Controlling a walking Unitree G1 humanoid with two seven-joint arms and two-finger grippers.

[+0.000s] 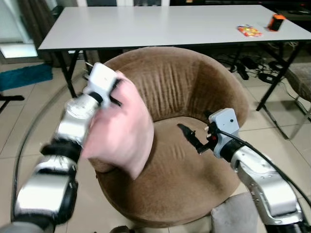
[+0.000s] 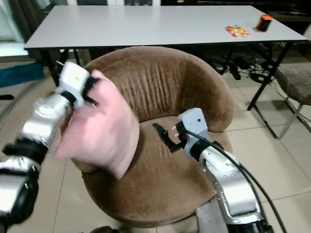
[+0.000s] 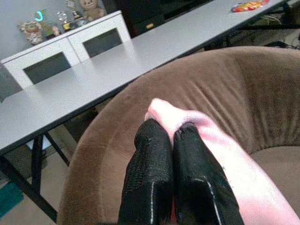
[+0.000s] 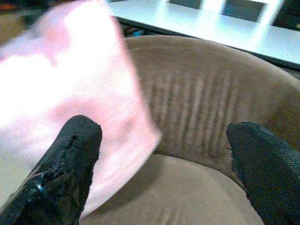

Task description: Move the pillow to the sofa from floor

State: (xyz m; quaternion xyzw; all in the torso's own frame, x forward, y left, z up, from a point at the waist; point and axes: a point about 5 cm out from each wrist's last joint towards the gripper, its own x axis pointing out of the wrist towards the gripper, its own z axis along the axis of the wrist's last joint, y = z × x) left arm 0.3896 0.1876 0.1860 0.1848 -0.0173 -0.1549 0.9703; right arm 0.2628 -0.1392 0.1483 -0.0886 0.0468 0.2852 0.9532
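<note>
Above the brown sofa [image 1: 194, 92]: pink pillow [image 1: 119, 128] pinched tight in left gripper [image 3: 172, 137], right gripper [image 4: 159, 154] wide open, empty.

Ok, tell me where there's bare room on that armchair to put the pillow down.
The seat cushion is bare between the backrest and the front edge. Its right side is crowded by the open right gripper. The pink pillow, pinched in the left gripper, hangs over the left armrest. The grey table behind is mostly bare too.

One pink pillow [image 1: 119, 128], one brown sofa [image 1: 194, 92], one grey table [image 1: 160, 24] (far side), two small items on it: orange cup [image 1: 277, 22] and packet [image 1: 249, 31].
</note>
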